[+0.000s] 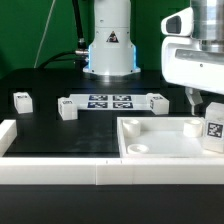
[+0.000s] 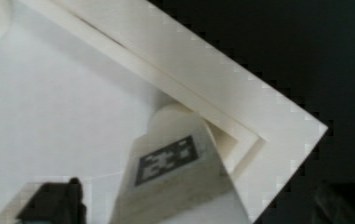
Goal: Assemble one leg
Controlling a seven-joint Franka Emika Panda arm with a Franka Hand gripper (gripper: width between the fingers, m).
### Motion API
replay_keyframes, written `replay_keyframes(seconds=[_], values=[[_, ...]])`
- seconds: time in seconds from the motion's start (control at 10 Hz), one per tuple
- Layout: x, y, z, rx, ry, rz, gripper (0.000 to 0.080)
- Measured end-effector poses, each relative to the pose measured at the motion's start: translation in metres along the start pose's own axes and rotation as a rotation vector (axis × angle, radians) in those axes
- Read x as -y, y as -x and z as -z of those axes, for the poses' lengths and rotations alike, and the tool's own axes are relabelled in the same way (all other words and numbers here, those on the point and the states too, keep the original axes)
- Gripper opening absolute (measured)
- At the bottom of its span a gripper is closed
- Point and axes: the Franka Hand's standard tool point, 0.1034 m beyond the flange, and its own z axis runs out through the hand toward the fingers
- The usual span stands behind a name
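Observation:
One leg (image 1: 213,124), a stubby white block with a tag on its face, stands upright at a corner of the large white panel (image 1: 160,145) on the exterior view's right. My gripper (image 1: 205,102) hangs straight over it. The one finger that shows (image 1: 193,98) stands a little apart from the leg's side, so the jaws look open around it. In the wrist view the leg (image 2: 170,160) rises between the jaws by the panel's corner (image 2: 245,110), with a gap to the dark finger (image 2: 58,202). The other finger shows at the lower right.
Three more legs lie on the black table: one far left (image 1: 22,99), one (image 1: 67,108), one (image 1: 157,100). The marker board (image 1: 110,101) lies between them. A white rail (image 1: 60,170) runs along the front edge. The robot base (image 1: 110,50) stands behind.

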Motion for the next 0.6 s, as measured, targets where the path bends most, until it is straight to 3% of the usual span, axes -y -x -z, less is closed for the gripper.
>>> replay_keyframes(seconds=[0.3, 0.6], values=[[-0.0003, -0.0037, 0.0022, -0.032, 0.033, 0.324, 0.0649], [-0.0010, -0.0046, 0.0022, -0.035, 0.039, 0.411, 0.0637]])
